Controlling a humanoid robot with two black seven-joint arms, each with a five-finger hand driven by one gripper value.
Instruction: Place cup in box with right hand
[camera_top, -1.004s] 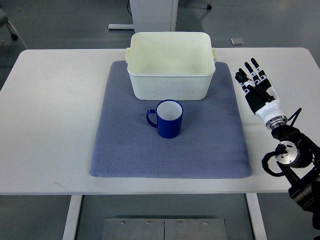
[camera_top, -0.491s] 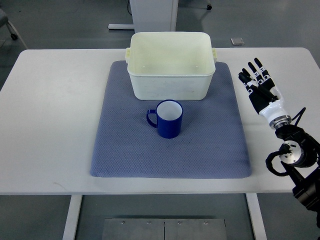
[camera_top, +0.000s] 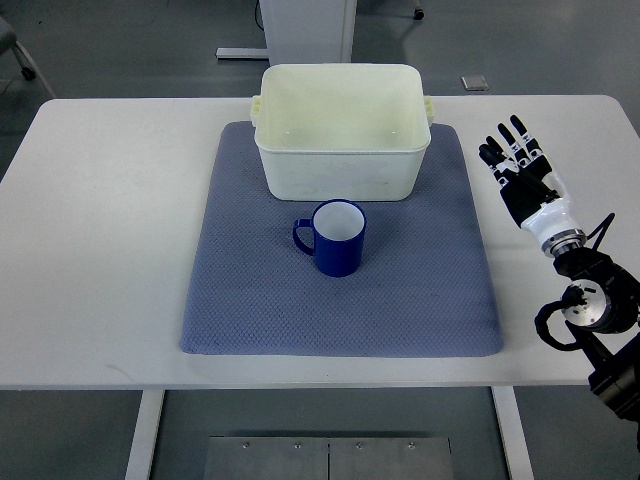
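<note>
Table (camera_top: 110, 200), white, fills most of the view and carries everything else. Mat (camera_top: 250, 300), blue-grey and textured, lies flat on the table's middle. Box (camera_top: 342, 165), cream plastic and open-topped, stands on the far part of the mat, with small lugs on its left and right sides and nothing visible inside. Right arm (camera_top: 590, 310) comes in from the right edge, its black joints and cable loops hanging over the table's near right corner, right of the mat. Cup (camera_top: 338, 238), dark blue with a white inside, stands upright on the mat just in front of the box, apart from it, its handle pointing left. Right hand (camera_top: 525, 180) hovers over bare table right of the mat, well apart from the cup and level with the box's near wall. Its black fingers (camera_top: 503, 140) point away from the robot, straight and slightly fanned; they hold nothing and touch nothing.
</note>
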